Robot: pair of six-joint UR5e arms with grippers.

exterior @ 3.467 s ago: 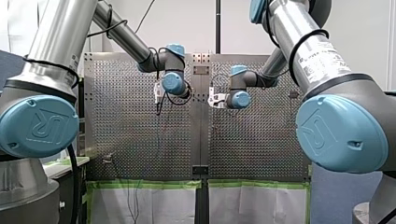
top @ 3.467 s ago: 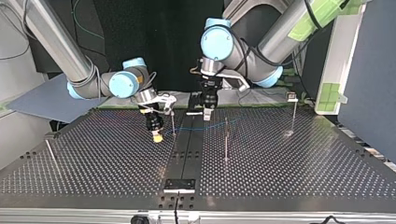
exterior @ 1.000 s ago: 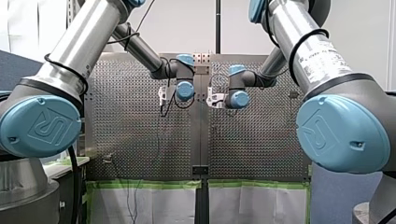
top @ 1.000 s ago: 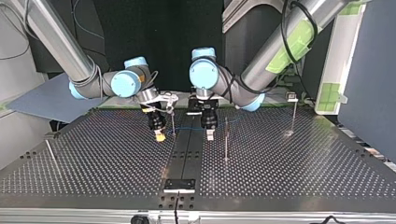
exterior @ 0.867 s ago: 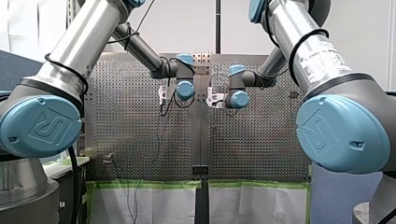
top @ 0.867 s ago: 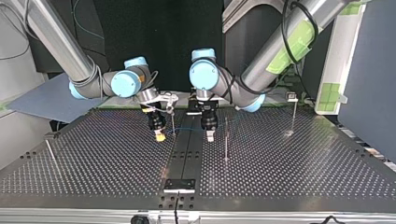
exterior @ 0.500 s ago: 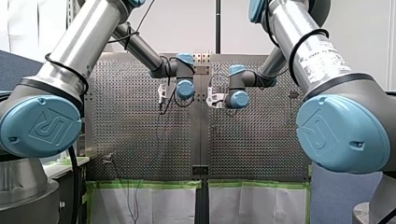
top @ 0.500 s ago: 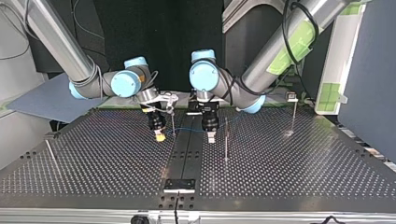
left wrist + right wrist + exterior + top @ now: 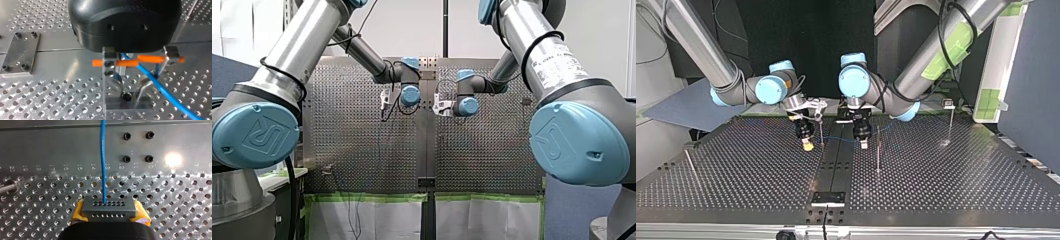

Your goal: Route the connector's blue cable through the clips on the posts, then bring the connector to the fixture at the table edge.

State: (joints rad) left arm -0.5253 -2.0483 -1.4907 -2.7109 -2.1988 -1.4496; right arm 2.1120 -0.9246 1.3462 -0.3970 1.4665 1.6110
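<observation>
Where the work sits: the far middle of the counter (image 9: pixel 961 190) in the top view, beside its plain middle strip (image 9: pixel 836 160).
Right gripper (image 9: pixel 807 145): clenched on the connector (image 9: pixel 109 207), with yellow pads (image 9: pixel 78 211) pressed to the two ends of the grey block, low over the holes.
Connector: in that grip, near a thin upright post (image 9: pixel 821 131) and well apart from the fixture (image 9: pixel 828 198) at the near edge.
Blue cable (image 9: pixel 102 157): leaves the connector's face straight ahead and crosses the middle strip to the left gripper (image 9: pixel 863 144).
Left gripper: black body with orange crossbars (image 9: pixel 150 59), and the cable runs through it on a slant. Whether it is clamped or slack, I cannot tell.
Second post (image 9: pixel 878 152): upright, just beside the left gripper, on its right in the top view.
Clips: too small to tell whether the cable sits in any.
</observation>
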